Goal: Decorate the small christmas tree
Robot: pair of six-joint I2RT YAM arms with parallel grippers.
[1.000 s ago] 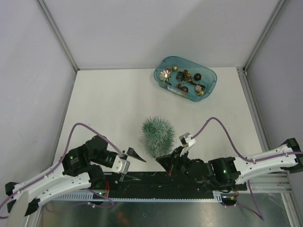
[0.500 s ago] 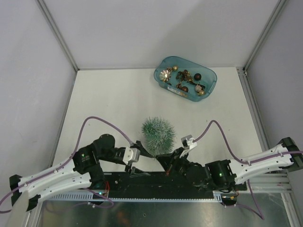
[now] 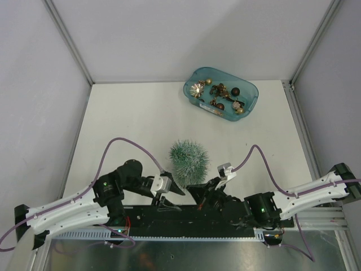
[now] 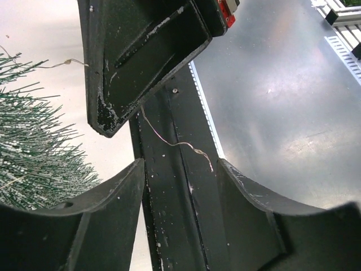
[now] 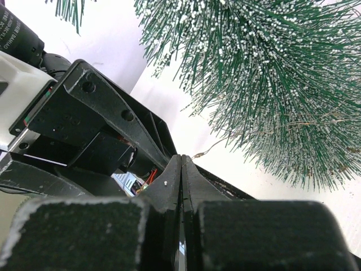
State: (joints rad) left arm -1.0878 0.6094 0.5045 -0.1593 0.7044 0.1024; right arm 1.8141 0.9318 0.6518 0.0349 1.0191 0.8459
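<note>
While the left gripper (image 4: 180, 169) is held high over the black rail (image 4: 169, 226), its fingers (image 4: 113, 203) stand spread and we see nothing gripped between them. A fine kinked wire (image 4: 177, 144) shows in the gap, sticking out in the air by the right gripper, well above the rail.

We note the right gripper (image 5: 181, 161) with its fingers (image 5: 169, 180) pressed flat together. A hair-thin thread (image 5: 214, 145) starts right at the tips and runs off into the bristles. We cannot tell whether it is actually pinched.

From the top camera, the left gripper (image 3: 169, 197) and the right gripper (image 3: 194, 192) point toward each other, tips close but apart, at the near edge of the table (image 3: 130, 124).

The small christmas tree (image 3: 189, 160) sits just beyond them, near the middle of the near edge. The left gripper is at its 7 o'clock and the right at its 6 o'clock. Its frosted green bristles fill the left margin of the left wrist view (image 4: 28, 141) and the upper right of the right wrist view (image 5: 271, 73). Its base is hidden from above.

A teal tray (image 3: 255, 93) sits at the tree's 1 o'clock, well apart, by the far edge. It holds gold and dark ornaments (image 3: 220, 93).
</note>
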